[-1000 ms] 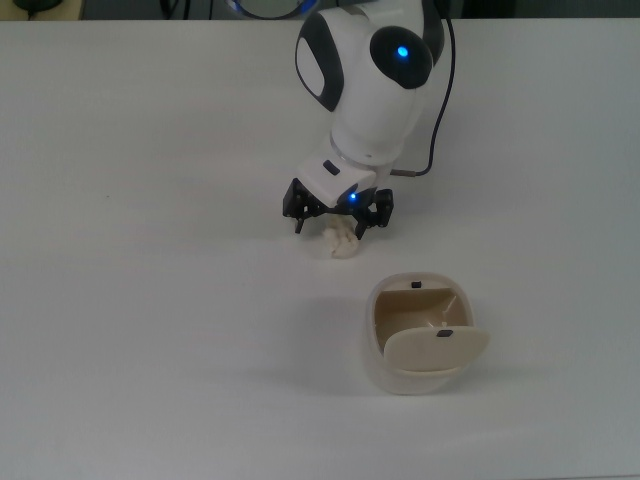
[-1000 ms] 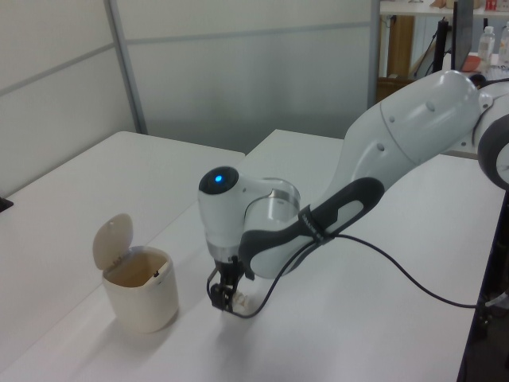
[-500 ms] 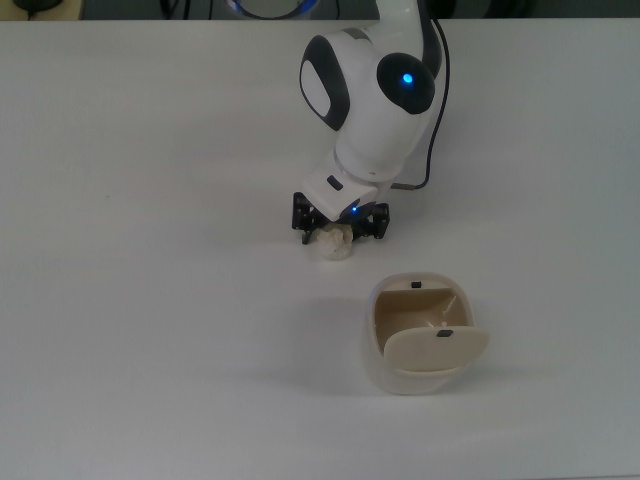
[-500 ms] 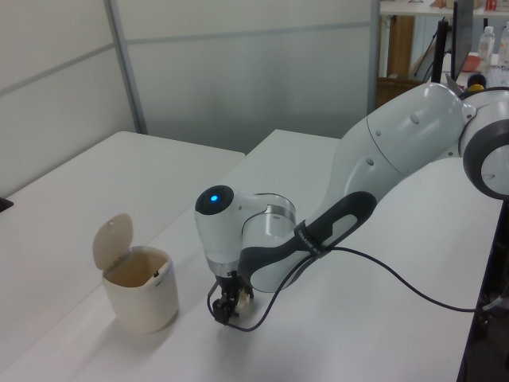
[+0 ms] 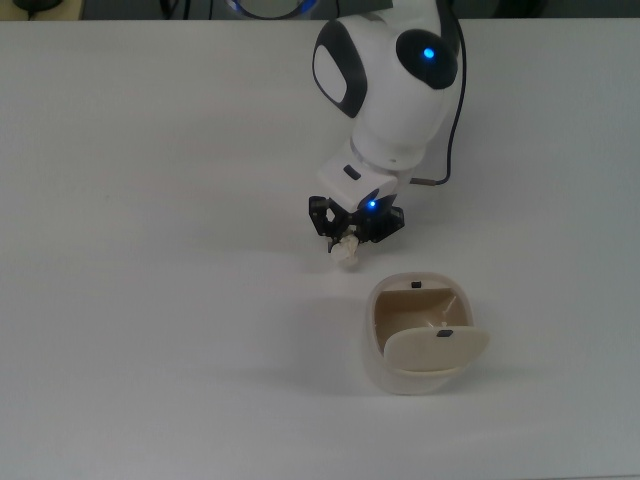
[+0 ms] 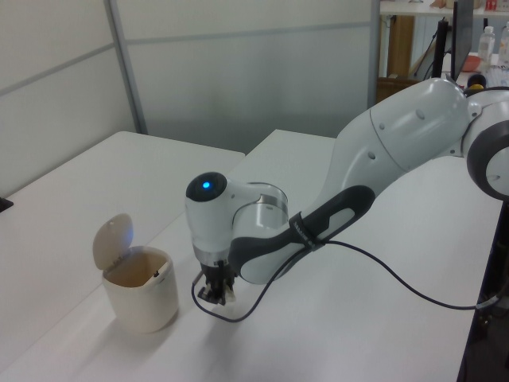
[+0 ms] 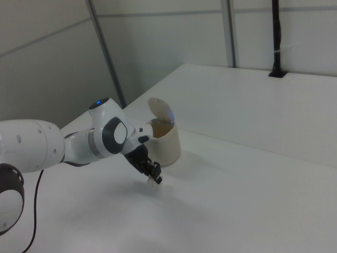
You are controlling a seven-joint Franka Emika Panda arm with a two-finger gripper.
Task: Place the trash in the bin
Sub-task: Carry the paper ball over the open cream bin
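While standing nearest in the top view, the small rounded cream plastic bin [image 5: 420, 345] is resting on the white counter [image 5: 150, 300], its swinging flap lid [image 5: 437, 349] tipping open and showing a tan inside. Just beyond, apart from the rim, the small crumpled off-white paper wad [image 5: 347, 251] is hanging clamped in the black two-finger pincer [image 5: 351, 236]; in the right view it is sitting clear of the counter. Farther back, the white robot arm [image 5: 385, 85] is glowing with a blue light, a black cable [image 5: 452, 110] trailing alongside.
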